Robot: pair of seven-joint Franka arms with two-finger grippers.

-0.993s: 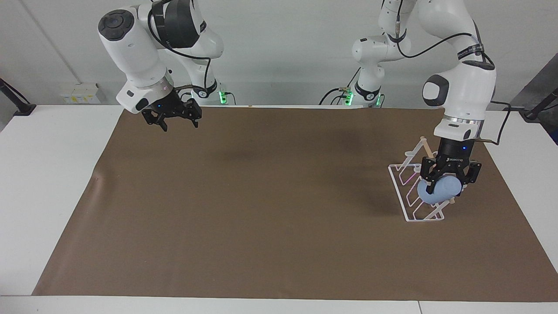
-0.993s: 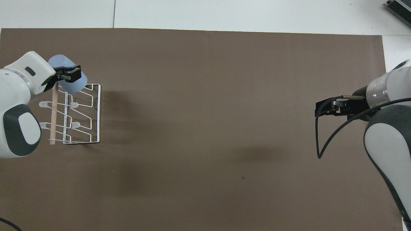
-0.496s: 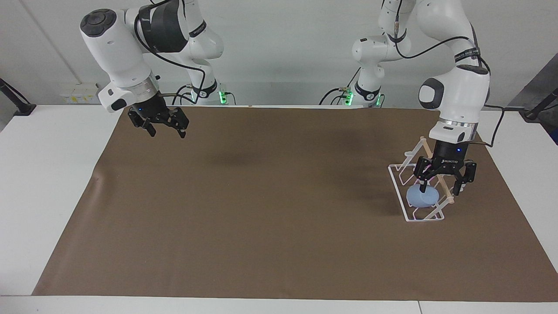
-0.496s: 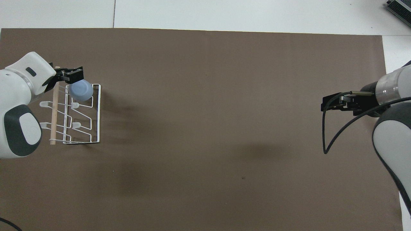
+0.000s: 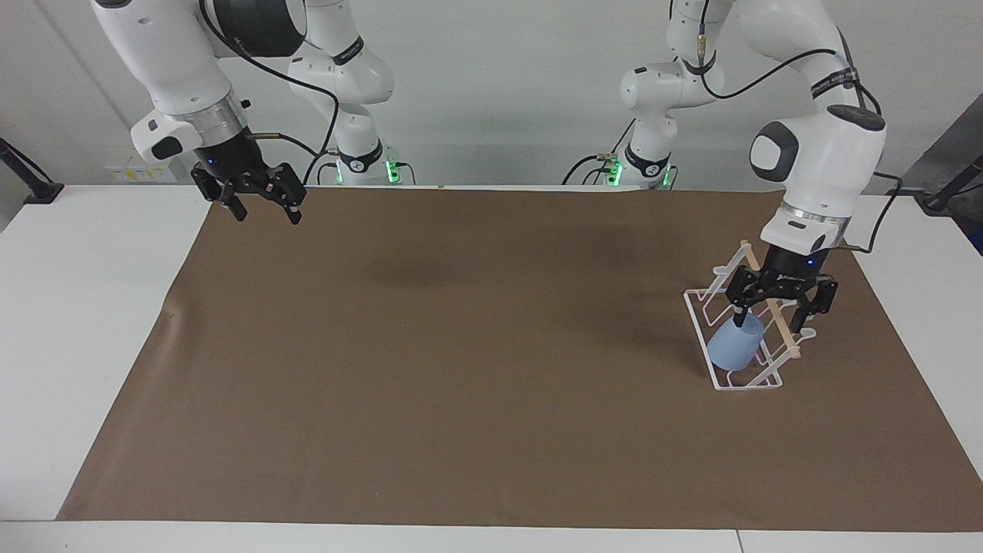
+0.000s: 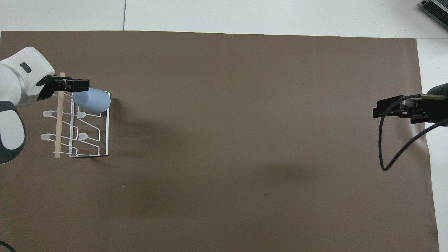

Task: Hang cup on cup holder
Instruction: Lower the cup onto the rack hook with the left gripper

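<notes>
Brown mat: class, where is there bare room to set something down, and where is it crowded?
Bare: nearly the whole brown mat, from the cup holder to the right arm's end, where the open right end effector hangs over the mat's edge.
Crowded: the left arm's end, where the cup sits on the cup holder under the open left end effector.

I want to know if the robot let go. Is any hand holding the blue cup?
No, nothing is held. The cup sits tilted on the cup holder. The left gripper is open just above it. The right gripper waits open and empty.
</notes>
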